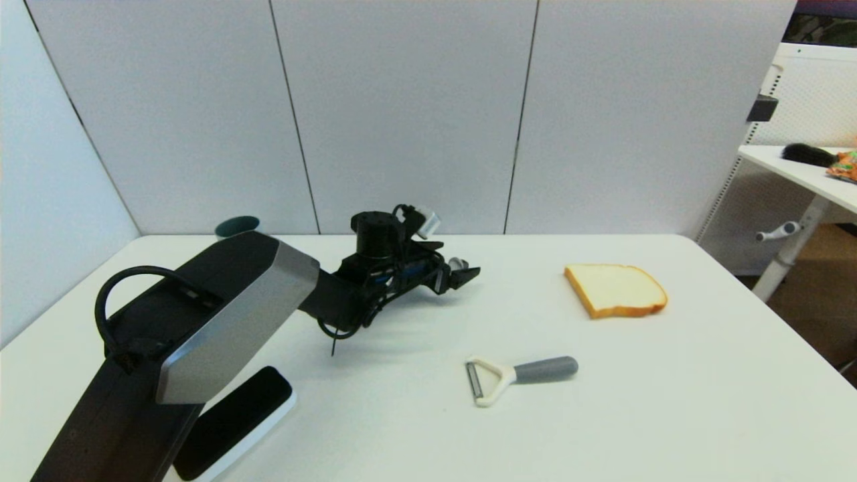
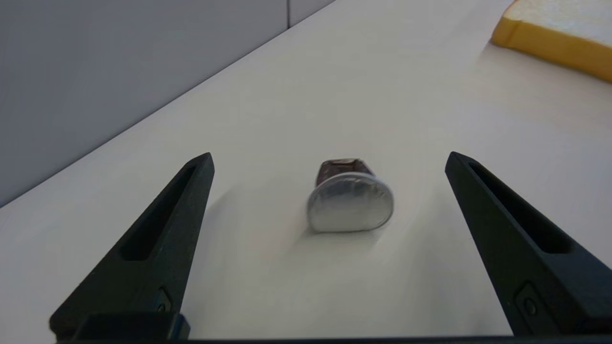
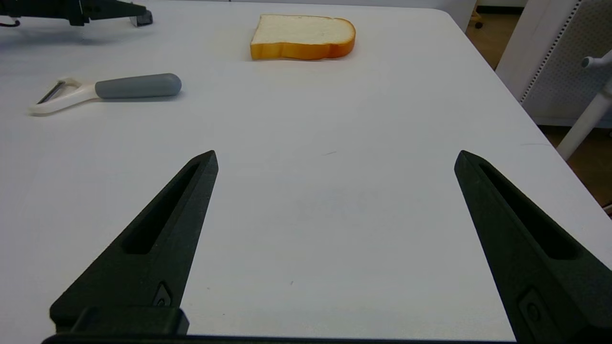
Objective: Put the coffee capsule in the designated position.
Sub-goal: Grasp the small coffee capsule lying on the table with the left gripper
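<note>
Left claw is low over the worktop, fingers spread wide and holding nothing. The coffee capsule lies on its side on the white surface between the two fingertips, a little beyond them — silver foil end turned back toward the wrist, dark body pointing away. Neither finger touches it; there is clear worktop on both sides of the pod.

In the head view the same claw is stretched out toward the middle of the worktop, and the capsule shows only as a small pale glint at the tips.

No marked target is visible anywhere, only plain white surface. So whether this is the capsule already set down and released, or one about to be picked up, cannot be settled from these views. My reading: the pod resting freely inside an open claw fits either a finished release or the last moment before a grasp. If it is a release, what is left is backing the arm away without nudging the pod — on its side it will roll easily.

Ahead of the left claw and off to one side lies the bread slice; the peeler sits well apart, nearer the robot.

Right claw hovers idle over bare worktop, fingers wide apart, empty.
</note>
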You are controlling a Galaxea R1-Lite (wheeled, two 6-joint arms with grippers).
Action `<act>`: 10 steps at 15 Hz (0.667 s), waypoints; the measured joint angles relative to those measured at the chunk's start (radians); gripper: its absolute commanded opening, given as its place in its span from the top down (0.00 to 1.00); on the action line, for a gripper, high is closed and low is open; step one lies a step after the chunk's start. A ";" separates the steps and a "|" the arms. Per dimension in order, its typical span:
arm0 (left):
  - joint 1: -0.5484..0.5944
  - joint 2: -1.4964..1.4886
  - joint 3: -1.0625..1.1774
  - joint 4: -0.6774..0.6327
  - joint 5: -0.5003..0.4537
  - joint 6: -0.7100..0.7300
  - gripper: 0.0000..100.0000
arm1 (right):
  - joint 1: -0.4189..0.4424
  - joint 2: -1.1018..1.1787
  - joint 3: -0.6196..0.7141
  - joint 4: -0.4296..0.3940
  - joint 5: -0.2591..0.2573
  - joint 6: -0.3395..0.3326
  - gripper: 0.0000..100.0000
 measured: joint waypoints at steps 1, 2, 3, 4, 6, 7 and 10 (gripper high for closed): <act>-0.002 0.003 -0.010 0.003 0.000 0.000 0.00 | 0.000 0.000 0.000 0.000 0.000 0.000 0.00; -0.005 0.007 -0.023 0.011 0.000 0.000 0.00 | 0.000 0.000 0.000 0.000 0.000 0.000 0.00; -0.008 0.014 -0.043 0.024 0.000 0.000 0.00 | 0.000 0.000 0.000 0.000 0.000 0.000 0.00; -0.012 0.021 -0.058 0.043 0.000 0.000 0.00 | 0.000 0.000 0.000 0.000 0.000 0.000 0.00; -0.019 0.031 -0.070 0.053 0.001 0.001 0.00 | 0.000 0.000 0.000 0.000 0.000 0.000 0.00; -0.021 0.034 -0.073 0.053 0.001 0.000 0.00 | 0.000 0.000 0.000 0.000 0.000 0.000 0.00; -0.024 0.040 -0.083 0.065 0.001 0.002 0.00 | 0.000 0.000 0.000 0.000 0.000 0.000 0.00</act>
